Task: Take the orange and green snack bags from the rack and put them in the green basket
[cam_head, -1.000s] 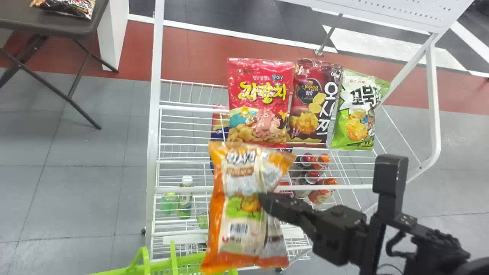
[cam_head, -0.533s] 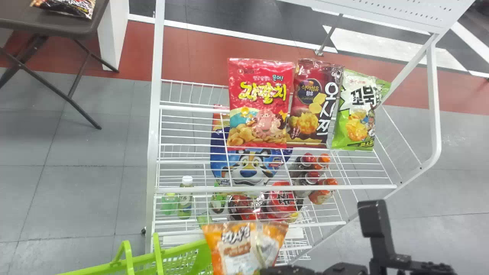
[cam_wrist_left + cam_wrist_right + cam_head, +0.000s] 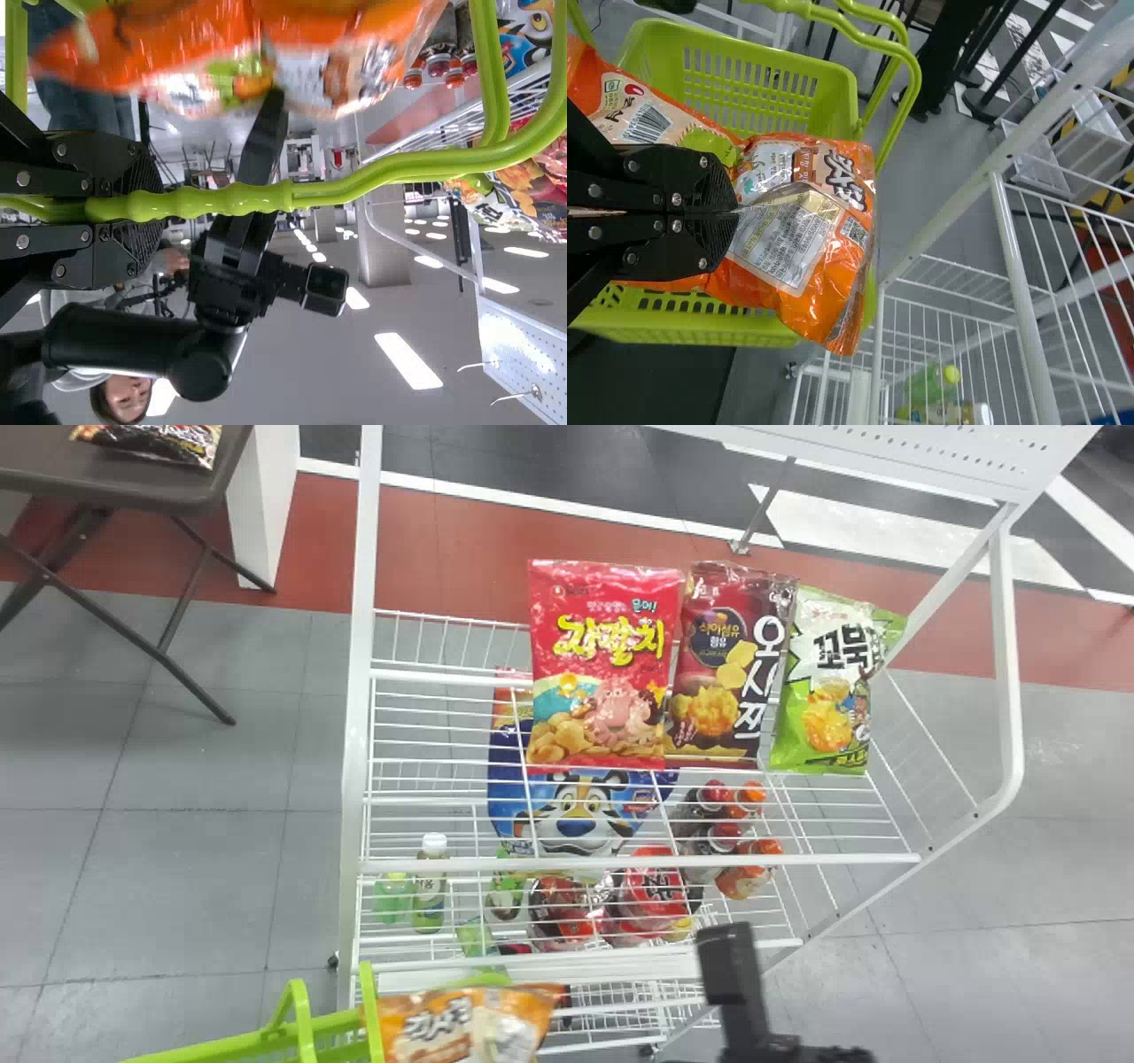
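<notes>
Korean lettering (image 3: 611, 638) stands yellow on the red bag (image 3: 594, 700), white on the brown bag (image 3: 707, 713), black on the green bag (image 3: 828, 731); the orange bag (image 3: 819, 305) bears a barcode (image 3: 647, 122).

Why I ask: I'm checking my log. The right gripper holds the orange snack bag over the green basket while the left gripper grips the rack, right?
Not the rack: the left wrist view shows the left gripper gripping the basket's handle. The right gripper does hold the orange snack bag over the green basket.

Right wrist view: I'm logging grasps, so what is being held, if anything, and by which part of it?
The right tool holds the orange snack bag, pinched near the middle of its back.
</notes>
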{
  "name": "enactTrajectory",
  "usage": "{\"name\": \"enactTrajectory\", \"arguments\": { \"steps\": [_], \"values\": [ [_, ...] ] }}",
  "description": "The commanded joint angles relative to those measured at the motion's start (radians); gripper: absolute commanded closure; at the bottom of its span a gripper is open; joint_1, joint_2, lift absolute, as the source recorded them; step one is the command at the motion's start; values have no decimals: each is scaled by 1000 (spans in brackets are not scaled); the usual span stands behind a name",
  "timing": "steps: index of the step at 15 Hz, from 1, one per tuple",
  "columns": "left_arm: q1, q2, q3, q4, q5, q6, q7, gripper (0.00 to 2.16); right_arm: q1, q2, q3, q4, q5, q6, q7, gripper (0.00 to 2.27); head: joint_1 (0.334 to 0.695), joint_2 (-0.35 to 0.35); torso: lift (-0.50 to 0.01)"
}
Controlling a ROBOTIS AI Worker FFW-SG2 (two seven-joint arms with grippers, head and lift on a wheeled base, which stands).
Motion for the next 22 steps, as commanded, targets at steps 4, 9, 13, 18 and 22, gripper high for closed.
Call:
{"name": "enactTrajectory", "arguments": {
  "steps": [4,9,13,18,22],
  "values": [
    [4,0,-5,-4,0,-3,-7,2148,-70,-26,244,173,150,-181,-75,2108,695,-350,0],
    [4,3,-5,-1,0,-3,-7,2148,-137,-29,328,251,187,-34,-96,2027,695,-300,0],
    [4,0,-10,-1,-2,-3,-7,2148,-91,-53,296,108,196,40,-98,-2,695,-340,0],
    [3,0,-11,-1,-2,-6,-7,2148,-58,-58,136,3,111,77,-93,66,695,-350,0],
    [6,2,-16,-2,-2,-6,-10,2148,-50,-24,-51,-22,9,-144,-79,100,695,-350,0]
  ]
}}
